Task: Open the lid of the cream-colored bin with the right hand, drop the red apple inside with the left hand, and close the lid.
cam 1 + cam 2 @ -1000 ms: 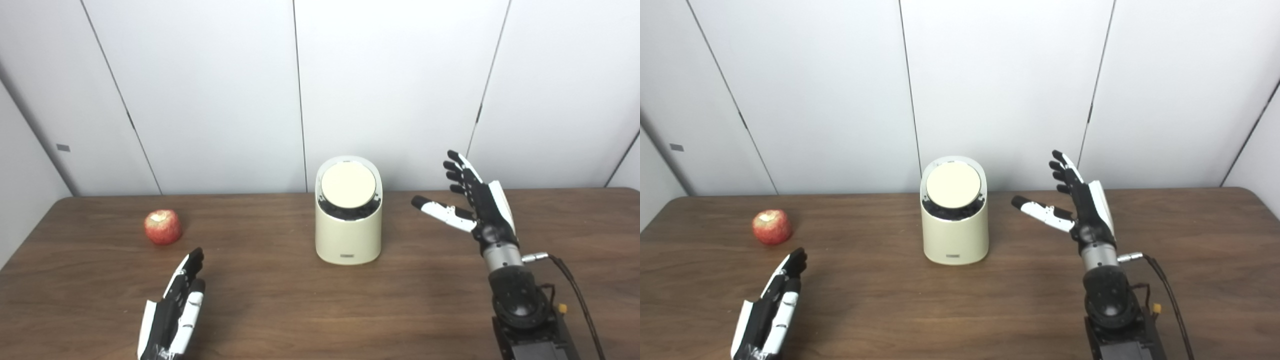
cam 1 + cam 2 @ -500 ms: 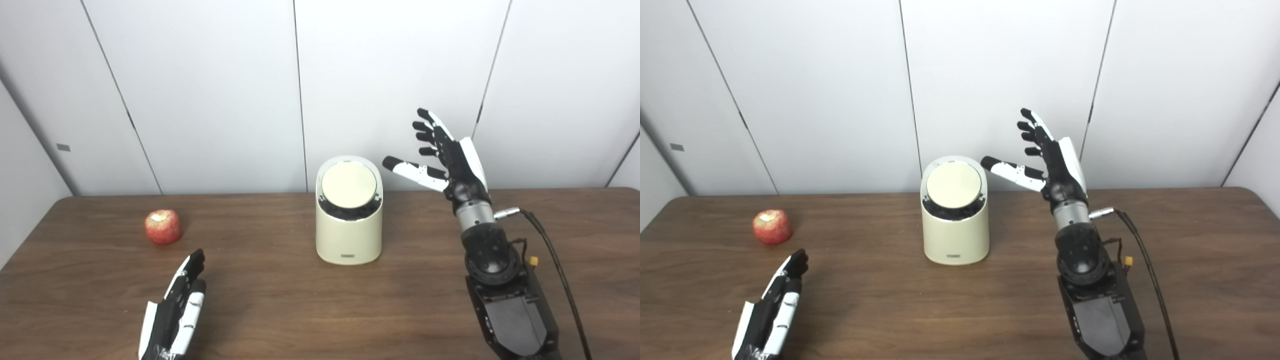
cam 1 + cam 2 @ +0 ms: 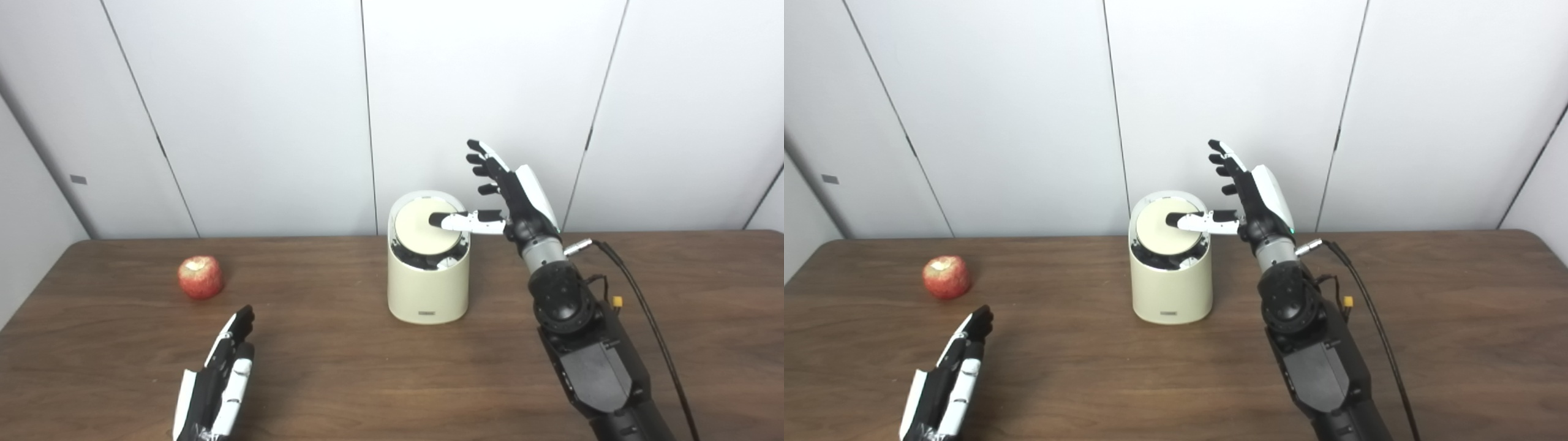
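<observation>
right hand is spread wide and grips nothing; its thumb reaches out to its left and holds its dark tip above the round lid of the cream-colored bin, while the fingers fan upward above and behind the bin's far rim; the thumb neither presses nor rests there yet; the lid sits tilted toward the camera, and a dark gap with something pale shows under its near edge; the red apple lies well to the left of this hand, on the wooden table, just ahead of the left hand, which rests low with fingers extended and holds nothing.

risks, as i judge them: a single thumb tip on a smooth disc may slip off toward the rim, leaving the lid unopened; a push with a sideways component could slide or tip the light-looking bin away to the hand's left, since nothing braces it; if the lid swings on a pivot, it may spring back once the thumb lifts, before the apple arrives.
</observation>
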Robot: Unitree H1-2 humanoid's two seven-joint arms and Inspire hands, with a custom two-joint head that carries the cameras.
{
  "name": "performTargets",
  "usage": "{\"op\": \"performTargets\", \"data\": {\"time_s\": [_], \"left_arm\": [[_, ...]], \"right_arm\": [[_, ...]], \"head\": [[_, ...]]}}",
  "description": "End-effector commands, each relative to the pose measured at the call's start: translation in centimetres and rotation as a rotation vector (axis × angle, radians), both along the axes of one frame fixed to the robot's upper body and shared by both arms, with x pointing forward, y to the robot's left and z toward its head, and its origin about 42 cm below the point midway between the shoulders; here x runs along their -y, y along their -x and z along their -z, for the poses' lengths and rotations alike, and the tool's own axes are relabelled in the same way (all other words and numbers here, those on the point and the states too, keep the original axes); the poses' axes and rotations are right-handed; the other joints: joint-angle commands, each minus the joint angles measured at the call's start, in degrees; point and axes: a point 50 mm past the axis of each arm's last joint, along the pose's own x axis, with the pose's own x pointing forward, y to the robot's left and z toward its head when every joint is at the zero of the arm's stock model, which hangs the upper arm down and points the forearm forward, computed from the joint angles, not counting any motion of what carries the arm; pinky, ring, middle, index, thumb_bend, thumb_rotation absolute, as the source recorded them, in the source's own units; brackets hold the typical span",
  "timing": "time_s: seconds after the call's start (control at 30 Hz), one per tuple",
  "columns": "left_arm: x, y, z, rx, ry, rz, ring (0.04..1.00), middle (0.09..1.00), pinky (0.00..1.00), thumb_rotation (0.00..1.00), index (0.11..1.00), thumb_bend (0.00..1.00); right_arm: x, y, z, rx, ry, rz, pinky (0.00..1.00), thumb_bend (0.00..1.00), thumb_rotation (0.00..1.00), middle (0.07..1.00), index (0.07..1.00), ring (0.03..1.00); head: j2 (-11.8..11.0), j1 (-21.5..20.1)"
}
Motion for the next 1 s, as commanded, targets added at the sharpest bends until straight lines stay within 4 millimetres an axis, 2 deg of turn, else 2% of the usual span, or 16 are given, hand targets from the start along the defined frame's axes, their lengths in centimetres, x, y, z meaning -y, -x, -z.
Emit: {"op": "performTargets", "data": {"time_s": [0.0,0.4,0.77,0.97], "left_arm": [[1.2,2.3,3.2,-0.124,0.044,-0.011,0.945,0.936,0.97,0.83,0.947,0.51],[1.5,2.3,3.1,-0.128,0.038,-0.007,0.946,0.934,0.98,0.83,0.945,0.51],[1.7,2.3,3.0,-0.134,0.026,-0.007,0.943,0.932,0.98,0.84,0.943,0.5],[1.7,2.3,2.9,-0.126,0.037,-0.008,0.94,0.932,0.98,0.82,0.942,0.48]], "right_arm": [[-0.8,-0.7,-3.6,0.134,0.011,-0.03,0.73,0.93,0.29,0.889,0.923,0.865],[-1.3,-1.7,-2.3,0.163,0.056,-0.067,0.7,0.97,0.22,0.877,0.903,0.817],[-1.0,-1.8,-1.9,0.163,0.166,-0.065,0.76,0.98,0.22,0.893,0.905,0.862],[-0.9,-1.8,-2.1,0.191,0.33,-0.06,0.79,0.97,0.22,0.893,0.919,0.872]], "head": [[0.1,0.1],[0.3,0.2],[0.3,0.5],[0.6,0.4]]}}
